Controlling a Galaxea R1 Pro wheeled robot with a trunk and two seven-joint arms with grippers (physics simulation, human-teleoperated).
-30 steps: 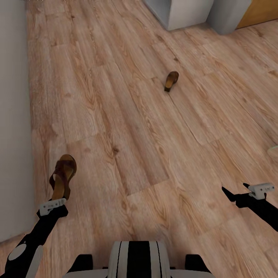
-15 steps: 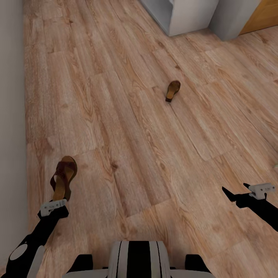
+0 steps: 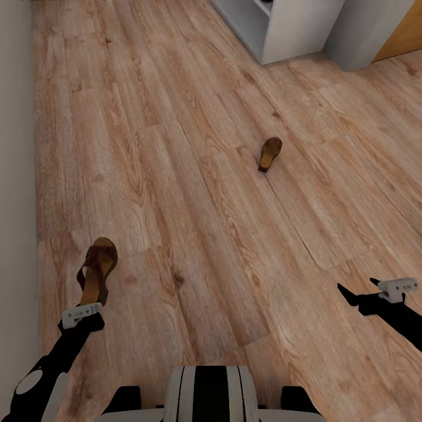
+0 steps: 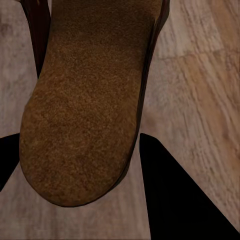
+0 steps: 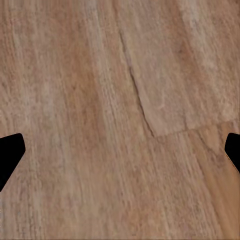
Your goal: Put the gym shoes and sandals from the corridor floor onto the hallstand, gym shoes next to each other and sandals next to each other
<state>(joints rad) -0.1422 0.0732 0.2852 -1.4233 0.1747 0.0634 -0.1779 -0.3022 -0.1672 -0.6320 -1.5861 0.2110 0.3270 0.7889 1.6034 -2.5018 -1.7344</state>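
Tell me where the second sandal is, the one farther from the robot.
In the head view the far sandal lies alone on the corridor floor, right of centre, nearer the white unit than the arms.

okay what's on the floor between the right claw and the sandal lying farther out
Nothing: in the head view, only bare corridor floor lies between the right claw and the far sandal.

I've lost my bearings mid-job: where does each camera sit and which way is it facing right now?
Head view: on the robot's head, looking forward and down at the corridor floor, with both arms, the left gripper, the right gripper, the far sandal and the hallstand.
Left wrist view: on the left arm, looking along the fingers at the near sandal.
Right wrist view: on the right arm, looking at bare floor between two spread fingertips.
Shared: the near sandal appears in the head and left wrist views.
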